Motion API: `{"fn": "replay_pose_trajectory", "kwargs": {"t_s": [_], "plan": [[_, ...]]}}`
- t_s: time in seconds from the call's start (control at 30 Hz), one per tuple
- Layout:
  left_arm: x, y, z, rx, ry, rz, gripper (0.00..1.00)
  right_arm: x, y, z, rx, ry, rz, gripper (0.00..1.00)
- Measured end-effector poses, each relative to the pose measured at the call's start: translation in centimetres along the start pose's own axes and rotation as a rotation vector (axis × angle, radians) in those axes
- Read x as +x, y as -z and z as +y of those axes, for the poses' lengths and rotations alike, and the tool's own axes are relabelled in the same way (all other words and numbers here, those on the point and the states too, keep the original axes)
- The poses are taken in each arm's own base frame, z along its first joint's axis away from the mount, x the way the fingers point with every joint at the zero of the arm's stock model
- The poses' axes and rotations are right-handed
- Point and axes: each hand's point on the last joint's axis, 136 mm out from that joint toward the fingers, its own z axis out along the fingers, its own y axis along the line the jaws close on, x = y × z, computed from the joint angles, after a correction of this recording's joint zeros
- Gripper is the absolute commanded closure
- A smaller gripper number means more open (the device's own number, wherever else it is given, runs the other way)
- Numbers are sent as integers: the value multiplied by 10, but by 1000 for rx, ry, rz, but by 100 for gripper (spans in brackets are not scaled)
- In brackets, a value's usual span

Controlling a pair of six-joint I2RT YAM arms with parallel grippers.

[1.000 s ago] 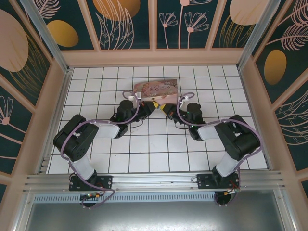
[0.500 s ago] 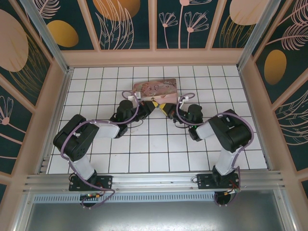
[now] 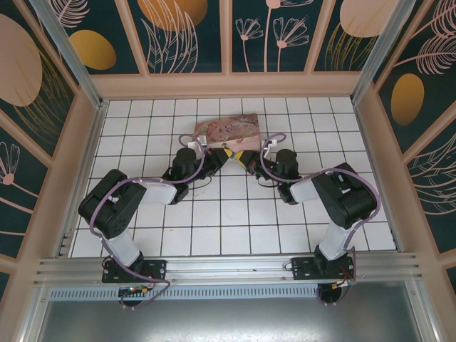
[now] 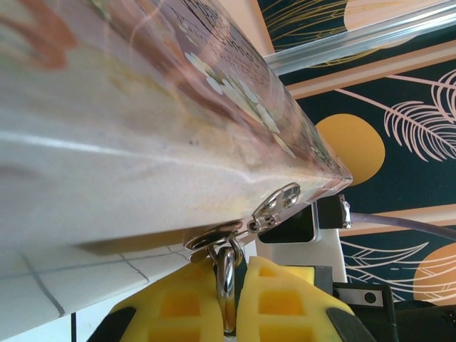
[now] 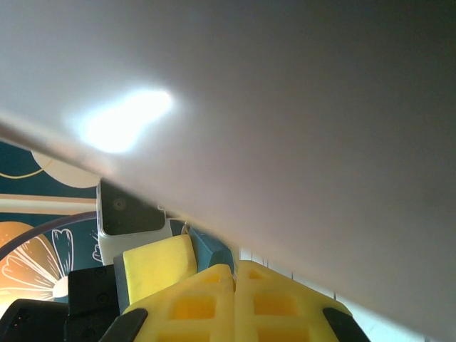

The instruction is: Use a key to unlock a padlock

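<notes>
Sitting just beyond both pincers, the pink tin box (image 3: pixel 229 128) carries the hasp (image 4: pixel 274 205). Left gripper (image 4: pixel 228 278) clamps the padlock (image 4: pixel 226 256) by its shackle, between its jaws, likely steadying it. Right gripper (image 5: pixel 234 274) alongside has jaws pressed together; whether the key lies between them, I cannot tell.

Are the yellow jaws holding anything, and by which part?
The left gripper holds the padlock by its shackle. The right gripper is shut; whether on anything cannot be told.
</notes>
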Motion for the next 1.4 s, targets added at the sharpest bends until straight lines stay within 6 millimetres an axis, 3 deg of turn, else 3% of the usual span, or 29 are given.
{"fn": "replay_pose_trajectory", "kwargs": {"t_s": [0.17,0.47,0.63,0.87,1.03,1.17,1.4], "plan": [[6,0,2,-2,16,18,100,4,5,-4,7,-4,2,100],[13,0,3,-8,22,37,100,7,11,-6,12,-2,-3,84],[18,-1,3,-13,24,51,100,7,13,-7,16,0,-11,81],[24,-1,8,-32,31,71,100,9,17,-14,33,-11,-18,66],[38,-2,12,-47,44,118,100,8,21,-12,30,-7,-29,65],[43,-2,14,-57,50,138,100,10,24,-11,28,-4,-31,48],[57,-2,18,-70,57,187,100,16,37,-1,7,17,-34,33]]}}
